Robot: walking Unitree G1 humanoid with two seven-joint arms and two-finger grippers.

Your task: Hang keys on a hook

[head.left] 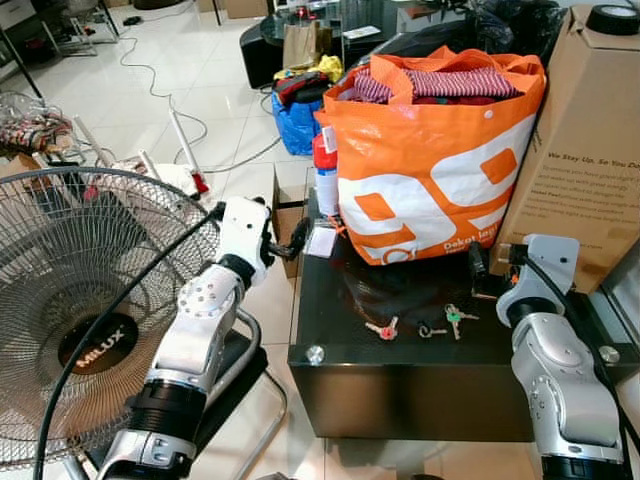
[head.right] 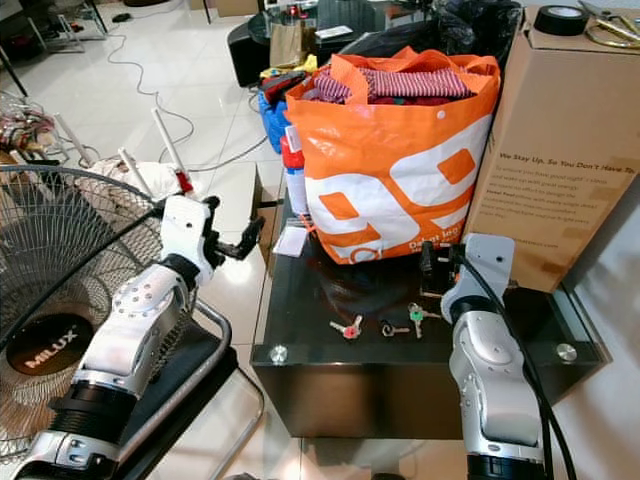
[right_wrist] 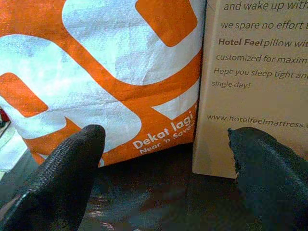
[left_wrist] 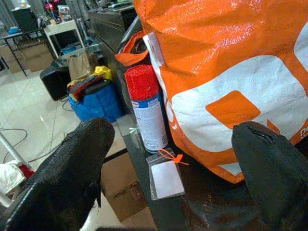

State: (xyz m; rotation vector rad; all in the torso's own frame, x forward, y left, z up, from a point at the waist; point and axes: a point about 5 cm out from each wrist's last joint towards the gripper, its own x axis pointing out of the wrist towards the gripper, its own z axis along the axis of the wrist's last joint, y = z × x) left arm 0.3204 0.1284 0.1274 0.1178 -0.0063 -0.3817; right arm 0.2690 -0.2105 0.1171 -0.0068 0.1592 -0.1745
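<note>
Orange bag (head.left: 435, 160) holds folded striped clothes (head.left: 440, 82), ahead of both wide-spread jaws; keys (head.left: 425, 324) lie on the table (head.left: 400, 360) between the two grippers.

A glossy white tiled floor (head.left: 200, 70) is seen, crossed by cables. A black glass-topped surface (head.left: 400, 345) is flanked by a fan (head.left: 70, 300) and cardboard box (head.left: 590, 140).

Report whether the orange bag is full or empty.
Full: the orange bag stands upright on the black table, striped clothes bulging above its rim.
</note>
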